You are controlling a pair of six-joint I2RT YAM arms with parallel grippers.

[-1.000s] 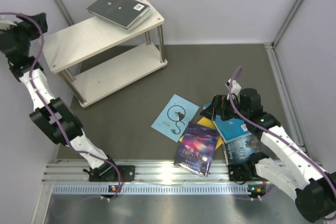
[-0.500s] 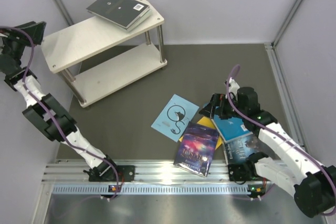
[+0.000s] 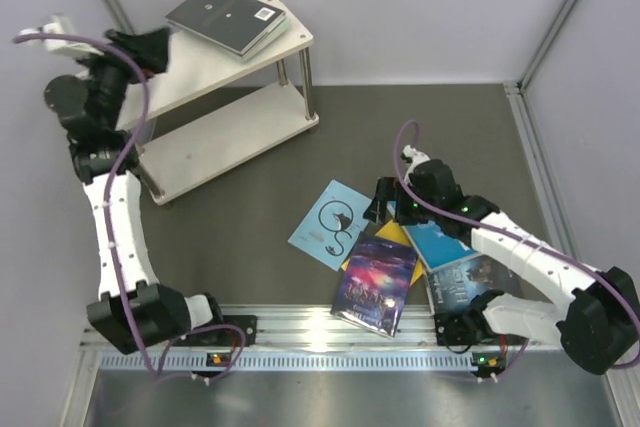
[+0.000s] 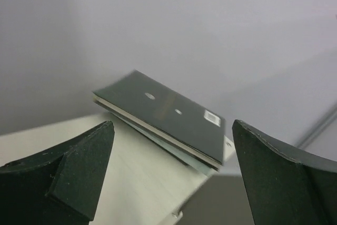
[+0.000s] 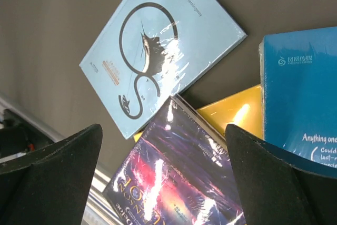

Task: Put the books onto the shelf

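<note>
Left gripper [image 3: 148,49] spread empty by shelf [image 3: 175,75] at ten o'clock (two books [image 3: 225,15] atop); right gripper [image 3: 385,203] likewise over loose books [image 3: 335,219] at five.

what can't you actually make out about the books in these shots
- yellow book: right wrist view, cover mostly hidden under the purple galaxy book and bright blue book.
- grey-green book: left wrist view, blurred, only a sliver shows beneath the dark green book.
- dark blue book: top view, partly covered by the right arm, title too small to read.
</note>
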